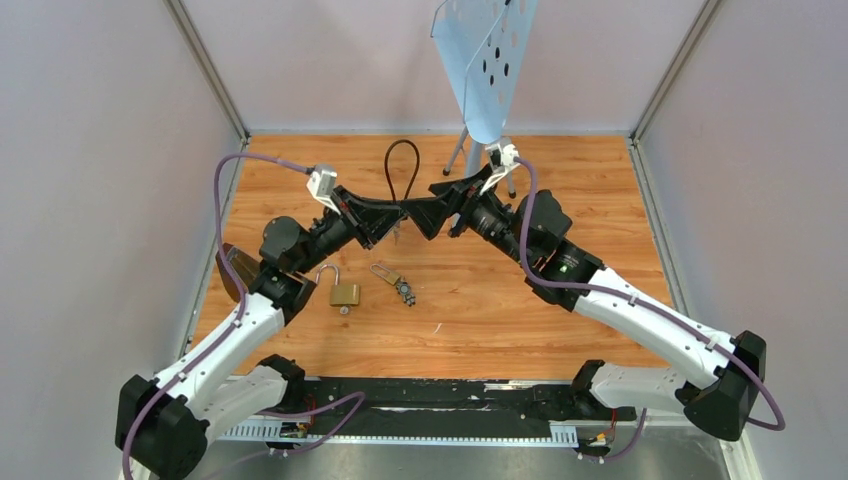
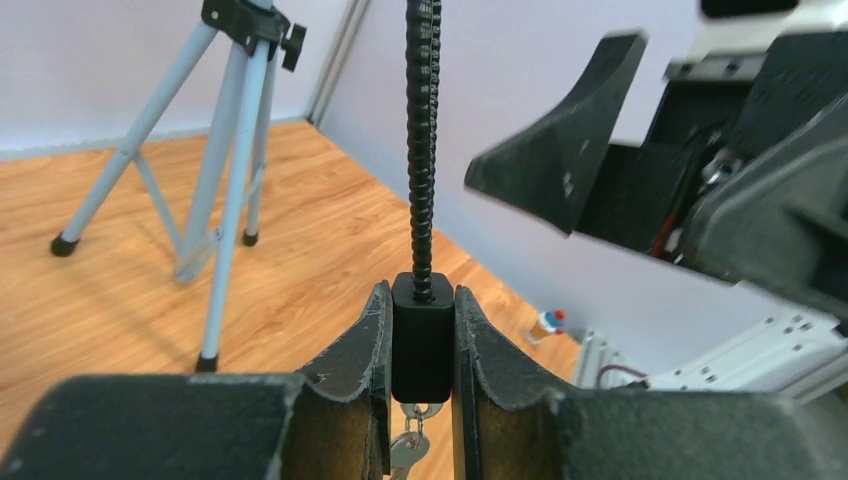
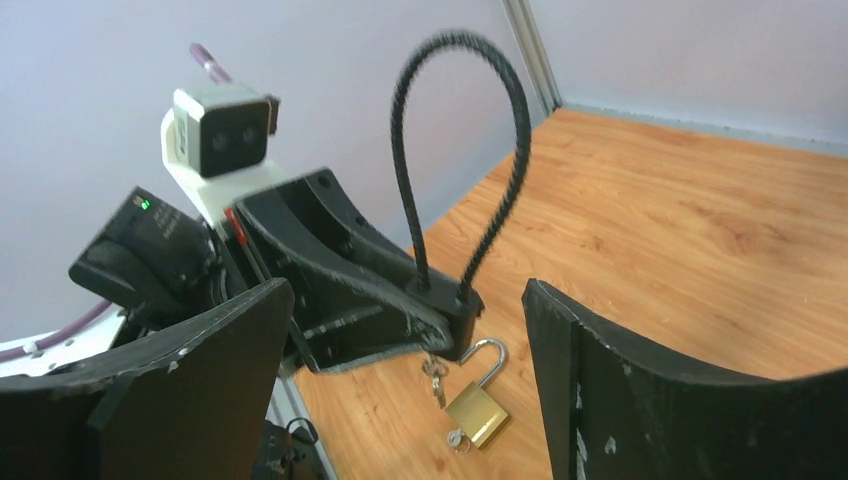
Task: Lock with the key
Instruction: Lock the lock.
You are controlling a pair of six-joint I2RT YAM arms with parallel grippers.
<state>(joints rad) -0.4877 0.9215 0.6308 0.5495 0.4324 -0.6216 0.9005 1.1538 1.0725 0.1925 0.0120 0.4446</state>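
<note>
Closest to the arm bases, on the wooden table (image 1: 560,330), lies a brass padlock (image 1: 345,294) with its silver hoop swung open. The key (image 1: 344,310) is a tiny silver thing with a round head. It sits right at the bottom of the padlock and touches it. It looks stuck in there, but it is too small to be sure. Just to the right of the padlock lies a smaller brass thing (image 1: 397,284) with a long hoop and a dark grey piece at its end. It does not touch the padlock. A bit farther back, the two arms meet up in the air over the middle of the table. The left gripper (image 1: 393,216) is squeezed tight on the black block of a cable lock (image 2: 422,340), with one finger on each side of the block. The black cable loop (image 1: 402,170) stands up from the block, and both its ends go down into it. Some small silver keys (image 2: 408,450) hang under the block, above the table. The right gripper (image 1: 428,208) is just beside the left one and points at it. Its two fingers are spread wide apart and hold nothing. They do not touch the cable lock. At the far end of the table stands a pale tripod (image 1: 462,150) with a blue panel (image 1: 485,60) full of holes on top.
</note>
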